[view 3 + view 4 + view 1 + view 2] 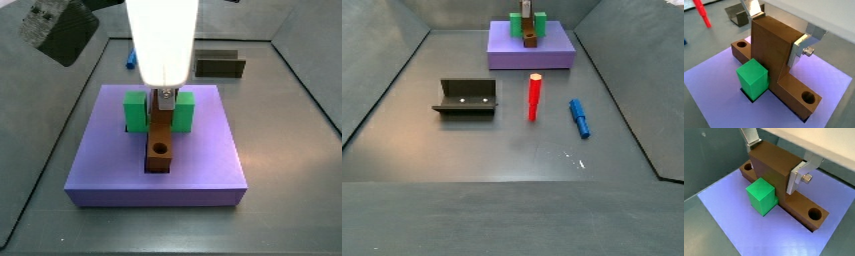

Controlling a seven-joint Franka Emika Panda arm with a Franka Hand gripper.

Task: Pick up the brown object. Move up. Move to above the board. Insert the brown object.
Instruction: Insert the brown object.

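Note:
The brown object (771, 50) stands upright on the purple-blue board (717, 85), with its lower part and round holes still above the board's groove. It also shows in a wrist view (771, 173) and in a side view (160, 140). The green block (753, 75) sits right against it; in a side view its two arms (134, 110) flank the brown object. My gripper (777, 32) is shut on the brown object's upright part, one silver finger (797, 175) on each side. In a side view the gripper (163, 97) hangs straight above the board (201, 160).
On the grey floor in a side view stand the fixture (465, 97), a thin red peg (533, 97) and a blue peg (580, 117), all away from the board (556, 55). A wrist view shows the red peg (703, 12) and the fixture (737, 14) beyond the board.

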